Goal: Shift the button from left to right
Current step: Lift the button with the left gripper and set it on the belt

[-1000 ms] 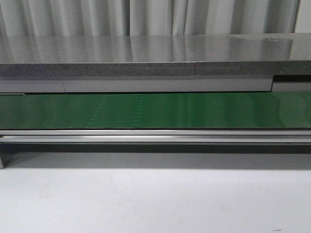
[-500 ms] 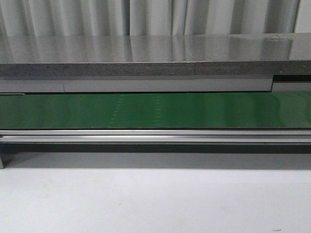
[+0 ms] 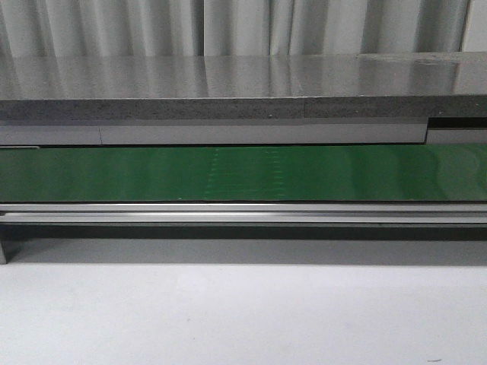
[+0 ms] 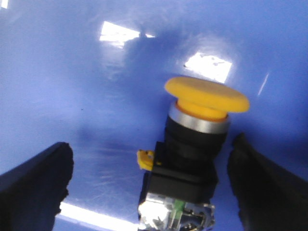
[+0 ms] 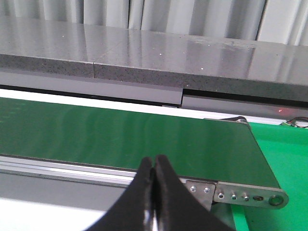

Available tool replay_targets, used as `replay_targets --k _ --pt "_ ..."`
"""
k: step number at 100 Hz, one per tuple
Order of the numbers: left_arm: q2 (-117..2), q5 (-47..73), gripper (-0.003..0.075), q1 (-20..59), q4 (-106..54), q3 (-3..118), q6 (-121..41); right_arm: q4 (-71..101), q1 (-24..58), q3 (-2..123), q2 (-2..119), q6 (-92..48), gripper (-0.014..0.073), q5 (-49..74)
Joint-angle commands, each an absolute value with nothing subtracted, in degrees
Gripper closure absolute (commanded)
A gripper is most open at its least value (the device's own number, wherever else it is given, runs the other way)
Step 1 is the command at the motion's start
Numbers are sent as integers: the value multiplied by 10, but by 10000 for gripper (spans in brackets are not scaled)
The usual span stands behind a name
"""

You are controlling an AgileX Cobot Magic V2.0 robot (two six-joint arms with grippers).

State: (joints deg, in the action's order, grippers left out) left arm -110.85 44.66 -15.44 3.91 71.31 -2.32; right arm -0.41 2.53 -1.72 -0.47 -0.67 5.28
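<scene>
The button, with a round yellow cap on a black block body and a metal base, lies on a blue surface in the left wrist view. My left gripper is open, its two black fingers spread on either side of the button and not touching it. My right gripper is shut and empty, its fingers pressed together in front of the green conveyor belt. Neither gripper nor the button shows in the front view.
The green conveyor belt runs across the front view behind a metal rail, under a grey stone-like shelf. White tabletop lies in front. The belt's end roller bracket and a green mat show in the right wrist view.
A faint pale pattern on the belt has shifted to the right across the front view. No arm shows in that view.
</scene>
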Motion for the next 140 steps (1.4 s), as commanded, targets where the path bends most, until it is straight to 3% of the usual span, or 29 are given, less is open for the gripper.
replay_targets --k 1,31,55,83,121,131,140 --pt "-1087 443 255 -152 30 723 -25 -10 27 -17 -15 -7 662 11" --pt "-1080 459 718 -152 28 723 -25 -10 27 -17 -15 -7 662 11" --pt "-1019 459 715 -152 24 729 -25 -10 27 -17 -15 -7 662 11" --pt "-936 474 715 -124 -92 734 -101 -10 27 -17 -15 -7 662 11" --pt "-935 481 708 -50 -127 734 -101 -10 27 -17 -15 -7 662 11" --pt "-942 481 640 -44 -127 734 -101 -10 27 -17 -15 -7 662 11" --pt "-952 482 516 -43 -127 734 -101 -10 27 -17 -15 -7 662 11"
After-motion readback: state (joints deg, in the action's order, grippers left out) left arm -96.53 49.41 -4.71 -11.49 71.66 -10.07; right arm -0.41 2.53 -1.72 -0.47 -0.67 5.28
